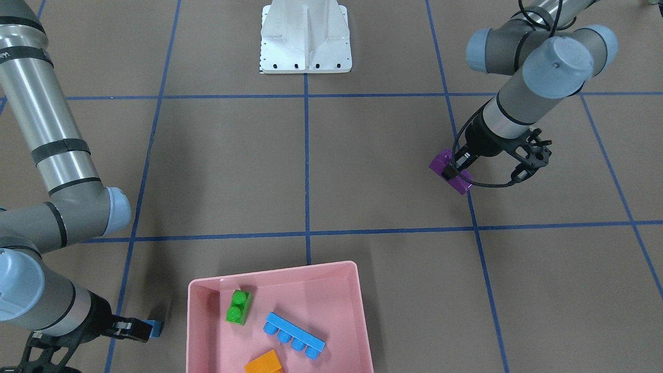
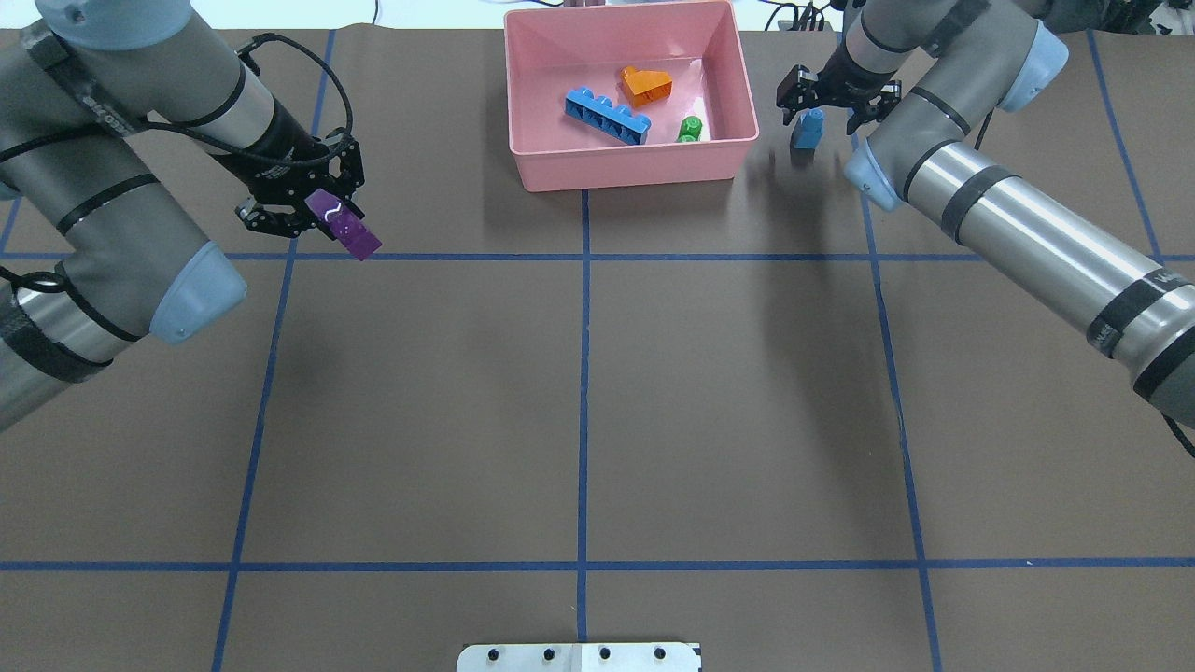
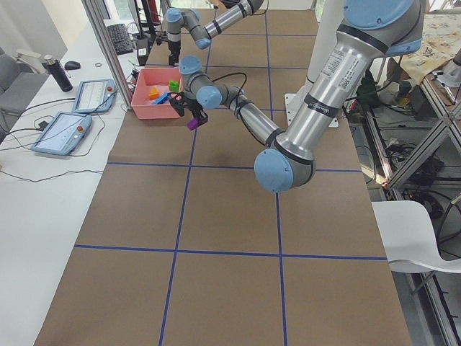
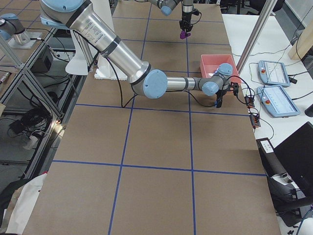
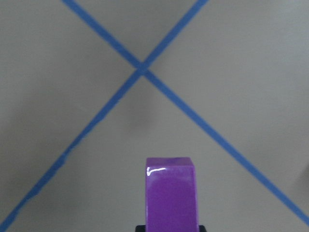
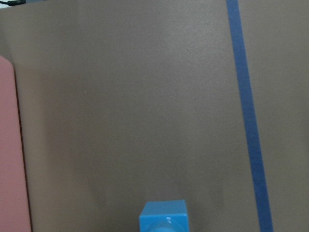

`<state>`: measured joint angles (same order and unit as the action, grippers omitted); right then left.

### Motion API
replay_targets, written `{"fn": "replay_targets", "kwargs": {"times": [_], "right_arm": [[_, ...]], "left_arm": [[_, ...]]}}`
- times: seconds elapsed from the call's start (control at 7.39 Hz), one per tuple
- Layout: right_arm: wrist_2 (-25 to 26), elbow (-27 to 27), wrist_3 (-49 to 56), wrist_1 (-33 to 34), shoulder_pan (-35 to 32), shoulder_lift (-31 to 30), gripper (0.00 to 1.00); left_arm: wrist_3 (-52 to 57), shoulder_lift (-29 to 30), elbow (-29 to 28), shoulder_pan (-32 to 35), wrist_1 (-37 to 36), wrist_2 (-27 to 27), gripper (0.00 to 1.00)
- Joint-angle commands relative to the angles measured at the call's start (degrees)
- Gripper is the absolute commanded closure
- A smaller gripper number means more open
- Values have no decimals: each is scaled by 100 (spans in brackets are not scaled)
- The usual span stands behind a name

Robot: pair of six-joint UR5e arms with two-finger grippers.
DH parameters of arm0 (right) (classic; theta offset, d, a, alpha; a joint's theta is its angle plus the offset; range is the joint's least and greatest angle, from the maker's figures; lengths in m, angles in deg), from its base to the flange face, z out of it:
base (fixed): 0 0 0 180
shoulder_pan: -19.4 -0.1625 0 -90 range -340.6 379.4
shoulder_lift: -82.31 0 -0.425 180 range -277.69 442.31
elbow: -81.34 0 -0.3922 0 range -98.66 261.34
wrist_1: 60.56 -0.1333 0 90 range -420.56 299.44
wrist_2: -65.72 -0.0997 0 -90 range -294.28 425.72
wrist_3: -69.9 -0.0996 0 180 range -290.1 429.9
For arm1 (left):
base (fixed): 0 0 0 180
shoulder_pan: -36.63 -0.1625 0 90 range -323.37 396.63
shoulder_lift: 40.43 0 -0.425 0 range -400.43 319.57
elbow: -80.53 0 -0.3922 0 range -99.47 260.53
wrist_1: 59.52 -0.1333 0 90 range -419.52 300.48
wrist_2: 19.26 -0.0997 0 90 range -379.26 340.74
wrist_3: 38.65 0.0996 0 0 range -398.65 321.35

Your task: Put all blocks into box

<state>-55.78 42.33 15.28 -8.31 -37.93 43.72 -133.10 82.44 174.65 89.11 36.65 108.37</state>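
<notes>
My left gripper [image 2: 322,210] pinched on purple block [image 2: 344,225], well off pink box [image 2: 631,168] at 9 o'clock. My right gripper [image 2: 822,103] reaches open for small blue block [image 2: 808,129] just beside box at 3 o'clock. Both light, stiff, glossy-slippery, I judge: hold flat sides.

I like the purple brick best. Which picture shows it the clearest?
The overhead exterior view: the purple brick shows nearly whole, held in the left gripper, clear of the pink box. The left wrist view shows only one glossy end. Front-facing, a finger hides part of it. In both side views it is tiny.
</notes>
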Motion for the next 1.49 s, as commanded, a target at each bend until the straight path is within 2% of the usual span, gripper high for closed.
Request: {"fn": "replay_targets", "kwargs": {"times": [0.0, 0.14, 0.27, 0.41, 0.68, 0.81, 1.08, 1.22, 1.35], "right_arm": [[188, 8, 39, -13, 143, -17, 11], [197, 8, 39, -13, 151, 9, 75], [197, 8, 74, -13, 152, 35, 100], [319, 8, 170, -13, 152, 70, 100], [417, 8, 390, -13, 117, 79, 100], [426, -1, 391, 13, -5, 288, 100], [522, -1, 391, 31, -42, 325, 100], [523, -1, 382, 57, -120, 447, 100], [523, -1, 356, 223, -217, 718, 100]], "left_arm": [[41, 971, -933, 131, -2, -2, 100], [154, 1620, -1600, 157, 15, -184, 100], [207, 2270, -2286, 166, 59, -412, 100], [338, 2686, -2806, 184, 103, -571, 100], [322, 3275, -3886, 175, 1038, -1002, 100], [305, 3496, -4249, 132, 1487, -1369, 100], [304, 3691, -4795, 9, 2130, -1574, 100], [304, 3761, -5093, -201, 2525, -1984, 100], [313, 3823, -5331, -290, 2781, -2049, 100]]}}
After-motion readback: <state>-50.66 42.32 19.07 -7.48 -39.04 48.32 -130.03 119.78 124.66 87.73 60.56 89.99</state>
